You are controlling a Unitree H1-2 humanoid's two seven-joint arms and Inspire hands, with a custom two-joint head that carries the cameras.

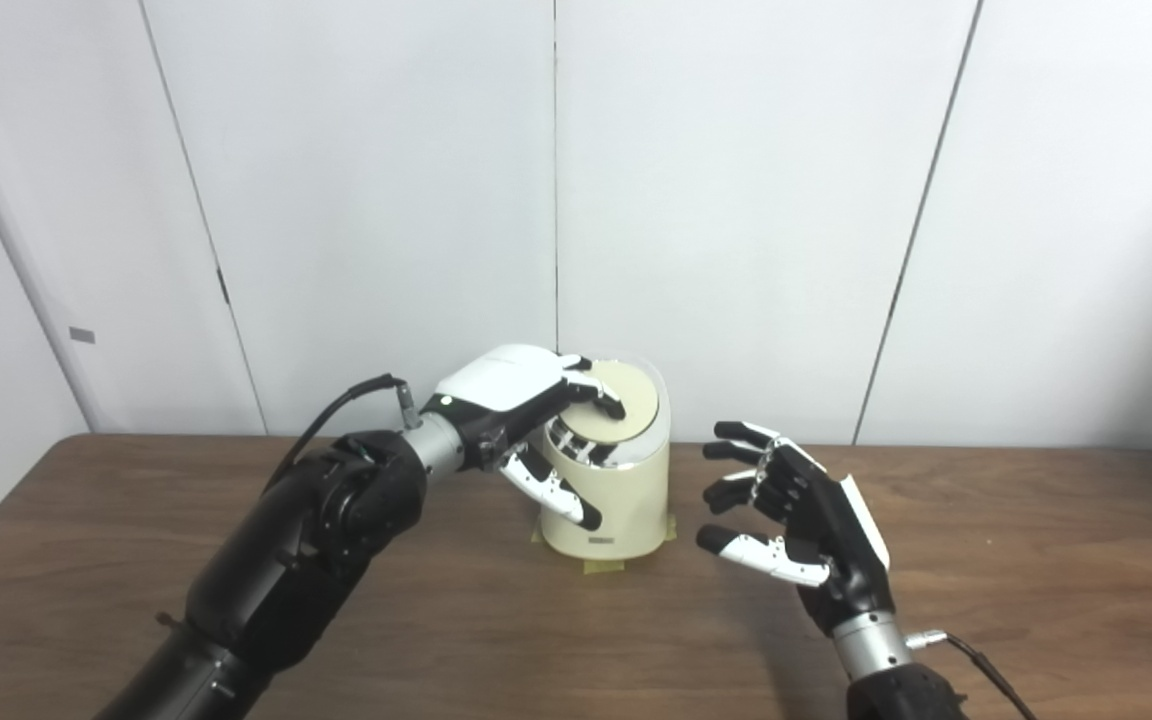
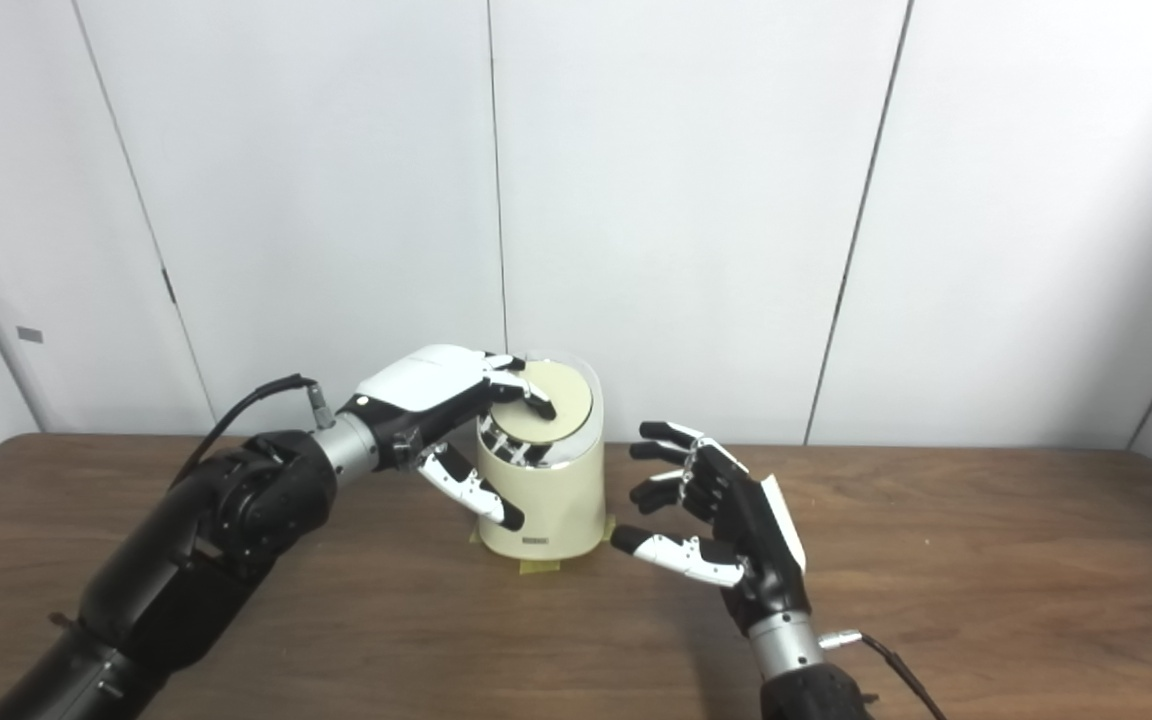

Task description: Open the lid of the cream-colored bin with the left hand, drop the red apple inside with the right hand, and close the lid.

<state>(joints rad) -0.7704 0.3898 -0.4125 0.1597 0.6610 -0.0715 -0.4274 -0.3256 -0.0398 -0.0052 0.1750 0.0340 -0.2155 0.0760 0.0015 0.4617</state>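
Brown wood-grain table (image 1: pixel 1036 560) runs across the lower half of both views, backed by pale grey wall panels (image 1: pixel 736 200) with thin vertical seams.

Cream bin (image 1: pixel 626 500) stands upright near table centre, close to the wall. Yellowish tape (image 1: pixel 604 566) shows at its base, at the front and side edges. Bin's lid (image 1: pixel 636 395) is a round tan disc, tilted toward the camera, sitting on top of the bin inside a lighter rim. Whether the lid is fully seated or slightly lifted: cannot tell.

Left hand (image 1: pixel 521 410) reaches in from 8 o'clock of the bin. White back of the hand faces up; fingers (image 1: pixel 601 398) are bent over and lie on the lid's near-left part, touching it. Thumb (image 1: pixel 556 492) points down along the bin's left front wall, against or just beside it. Not a full clench; the hand is pressed onto the lid and the bin top rather than wrapped around anything. Black cable (image 1: pixel 336 410) loops off the left wrist.

Right hand (image 2: pixel 726 520) sits at 3 o'clock of the bin, near it but apart, above the table. Palm faces the bin, fingers spread and curled loosely, holding nothing.

Apple: not visible in either view; location cannot be told.
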